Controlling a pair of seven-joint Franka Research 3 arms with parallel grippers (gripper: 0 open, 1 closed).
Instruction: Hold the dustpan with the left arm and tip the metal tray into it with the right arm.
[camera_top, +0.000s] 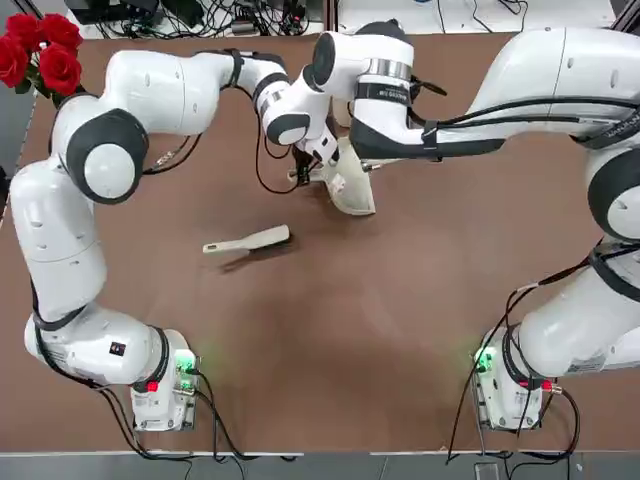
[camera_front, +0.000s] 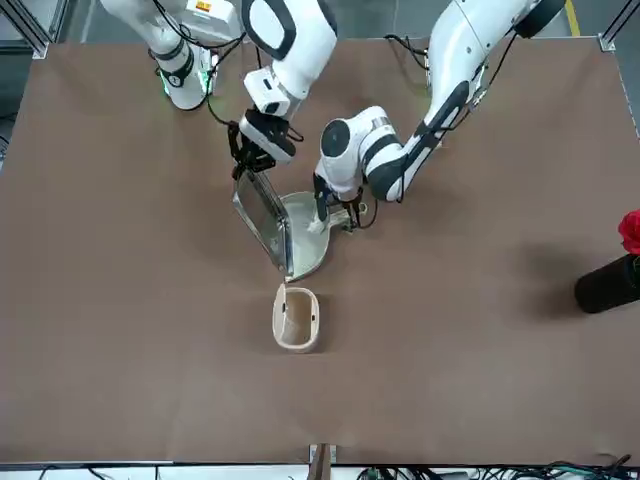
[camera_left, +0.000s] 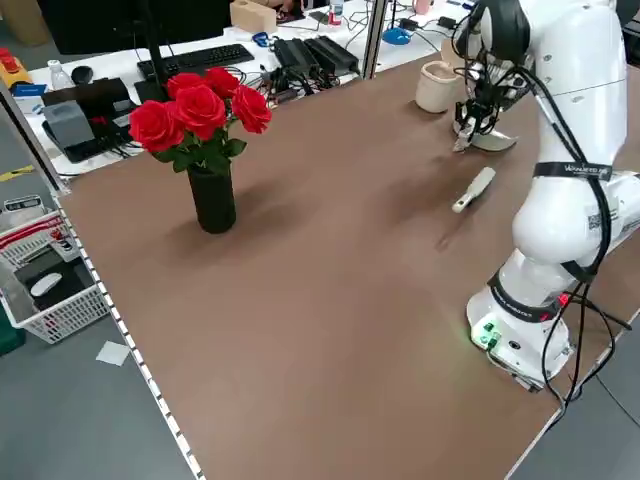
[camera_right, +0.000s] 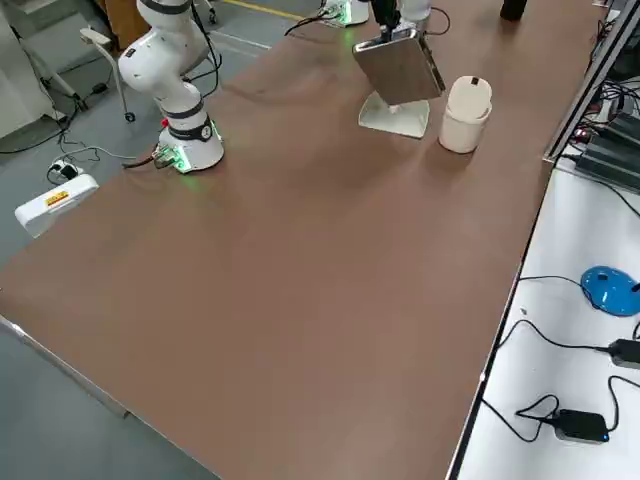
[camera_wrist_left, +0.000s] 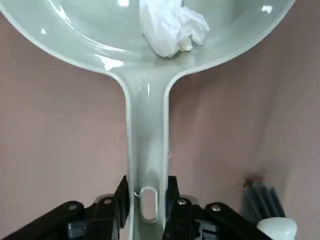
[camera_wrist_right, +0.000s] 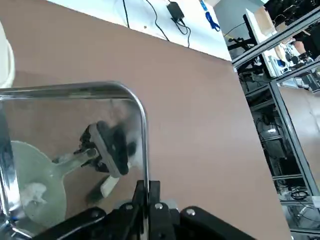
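Gripping cream dustpan (camera_wrist_left: 150, 75) handle: left end effector (camera_wrist_left: 146, 210) | right end effector (camera_wrist_right: 145, 200) clamps tilted shiny metal tray (camera_front: 262, 218)

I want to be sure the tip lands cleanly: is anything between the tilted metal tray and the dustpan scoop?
Nothing visible does. The shiny silver square metal tray, pinched at its rim by the right tool, stands steeply over the cream plastic dustpan, whose handle the left tool grips. Crumpled white paper already lies in the scoop.
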